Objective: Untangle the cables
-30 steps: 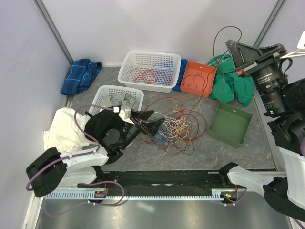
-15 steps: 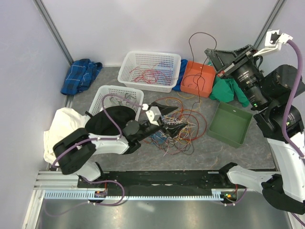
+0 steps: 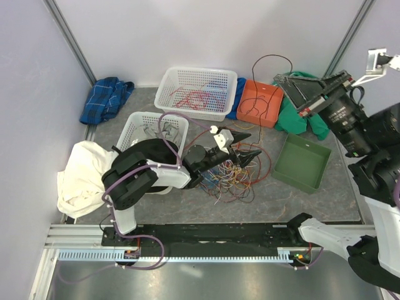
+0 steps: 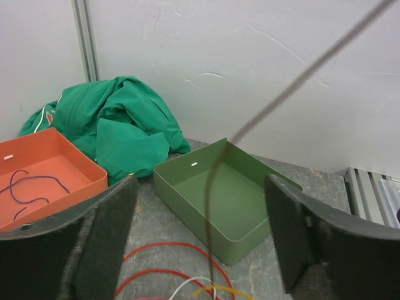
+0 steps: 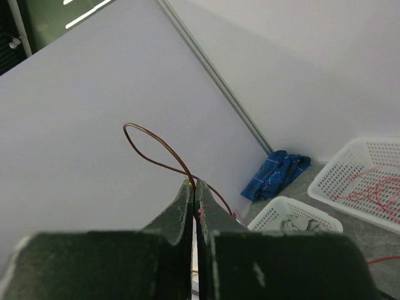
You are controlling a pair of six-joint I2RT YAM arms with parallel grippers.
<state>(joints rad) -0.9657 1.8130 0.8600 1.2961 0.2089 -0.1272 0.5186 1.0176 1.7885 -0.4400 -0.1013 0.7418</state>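
The cables lie as a loose multicoloured tangle mid-table. My left gripper is open just above the tangle's right side, with a brown cable between its fingers. In the left wrist view red cable loops lie below the open jaws. A taut brown cable runs up across that view. My right gripper is raised above the orange bin and shut on this brown cable, which loops above the fingertips. The right wrist view shows its jaws pinched on the brown cable.
A green bin stands right of the tangle, also seen from the left wrist. An orange bin holds a dark cable. A large white basket holds red cables. A smaller basket, green cloth, blue cloth and white cloth lie around.
My left arm has reached further right over the tangle, jaws still open. My right gripper swung left, then slightly down and right, keeping the brown cable pinched.
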